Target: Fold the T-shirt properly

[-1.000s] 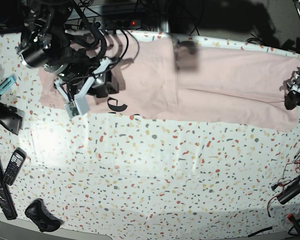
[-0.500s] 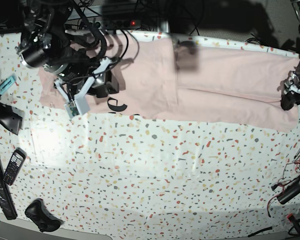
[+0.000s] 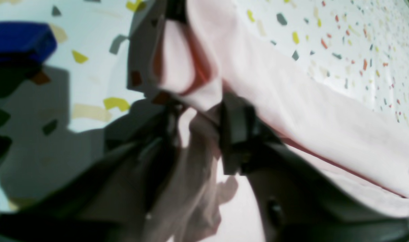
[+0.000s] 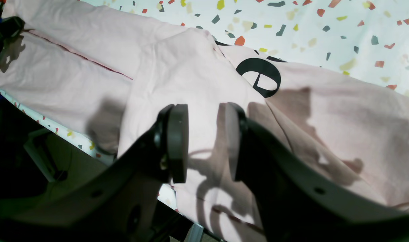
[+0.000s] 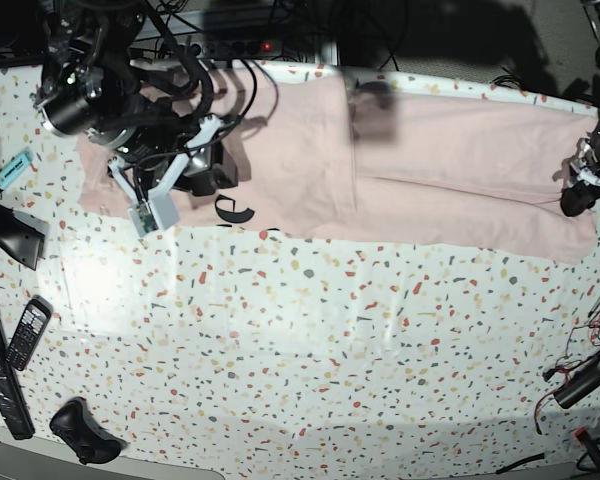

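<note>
The pale pink T-shirt [image 5: 440,170] lies stretched along the far side of the speckled table [image 5: 310,350], with one layer folded over near its middle. A bit of black lettering [image 5: 233,210] peeks out at its left part. My left gripper [image 5: 578,195] is at the shirt's right end. In the left wrist view it [image 3: 201,124] is closing on a bunch of pink cloth [image 3: 308,111]. My right gripper [image 5: 212,176] is over the shirt's left part. In the right wrist view it [image 4: 204,141] is open and empty well above the cloth [image 4: 191,57], near a black letter [image 4: 260,77].
A phone [image 5: 27,333], a long black bar [image 5: 0,370], a black controller [image 5: 80,430], a teal marker [image 5: 10,170] and a black block [image 5: 10,230] lie at the left edge. Cables [image 5: 590,370] hang at the right edge. A blue object [image 3: 19,42] is beside the left gripper.
My left gripper has shifted slightly inward at the shirt's right end, closing on the cloth. The right arm has not moved.
</note>
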